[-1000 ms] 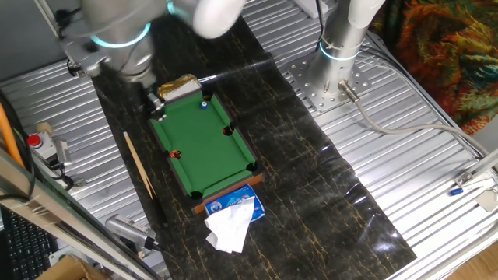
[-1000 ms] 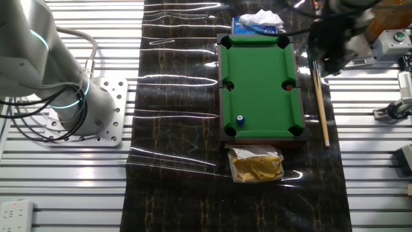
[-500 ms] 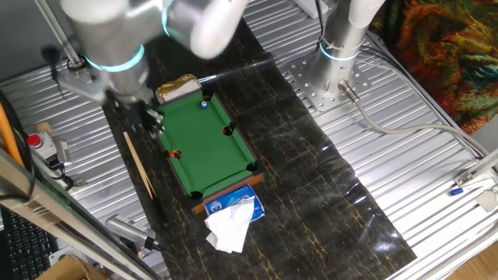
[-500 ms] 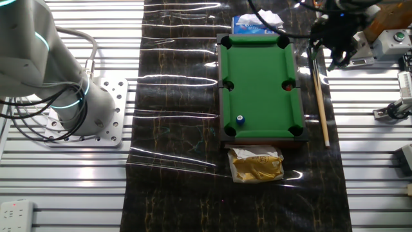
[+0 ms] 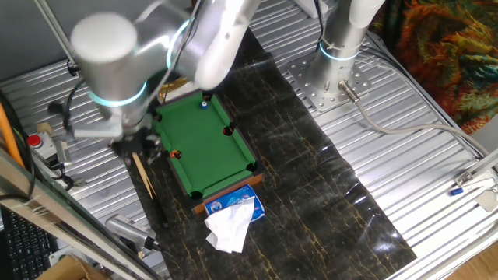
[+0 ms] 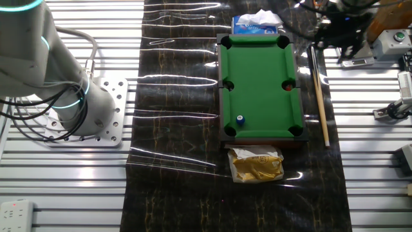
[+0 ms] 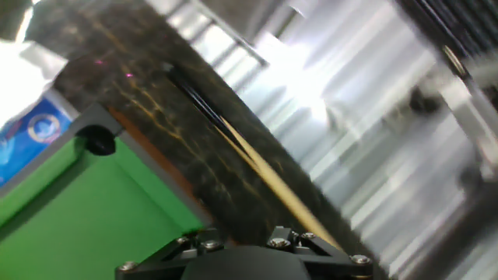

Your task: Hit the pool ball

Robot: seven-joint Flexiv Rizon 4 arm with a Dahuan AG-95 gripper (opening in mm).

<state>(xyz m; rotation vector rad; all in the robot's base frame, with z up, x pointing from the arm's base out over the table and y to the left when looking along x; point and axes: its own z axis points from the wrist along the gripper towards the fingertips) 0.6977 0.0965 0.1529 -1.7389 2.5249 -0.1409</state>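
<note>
Two balls sit on the green pool table point(image 6: 261, 84): a blue ball point(image 6: 240, 119) near one end and a red ball point(image 6: 289, 86) by a side pocket. The gripper point(image 6: 339, 40) hangs over the cue point(image 6: 319, 96), which lies beside the table on the dark mat point(image 6: 180, 161); its jaws are partly open and empty. A tissue pack point(image 5: 233, 208) and a gold bag point(image 6: 257, 164) flank the table ends.

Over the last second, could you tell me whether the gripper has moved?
Yes. In one fixed view the gripper has left the gold packet end of the pool table and now hangs over the cue stick beside it.
</note>
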